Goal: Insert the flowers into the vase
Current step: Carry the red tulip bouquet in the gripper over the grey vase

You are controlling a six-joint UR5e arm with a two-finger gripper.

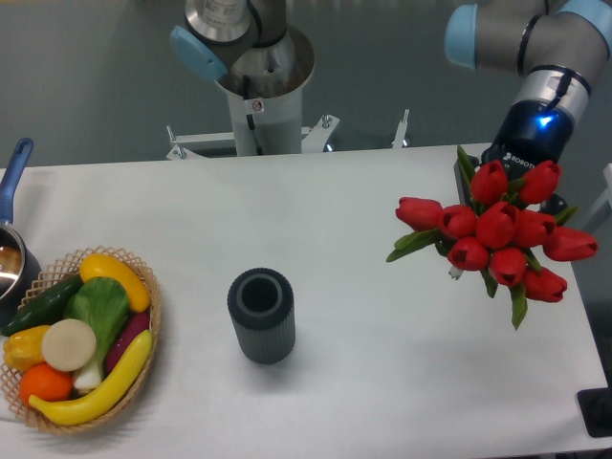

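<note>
The flowers [497, 228], a bunch of red tulips with green leaves, hang above the right side of the table with their buds towards the camera. My gripper [505, 167] is right behind and above the bunch and holds it by the stems. Its fingers and the stems are hidden by the buds. The vase [260, 314], a short dark grey ribbed cylinder, stands upright at the middle front of the table with its round mouth open. It is well to the left of the flowers and a little nearer the camera.
A wicker basket [153, 316] with produce sits at the front left. A pot with a blue handle [13, 172] is at the left edge. The arm's base column [256, 105] stands at the back. A dark object [598, 411] lies at the front right corner.
</note>
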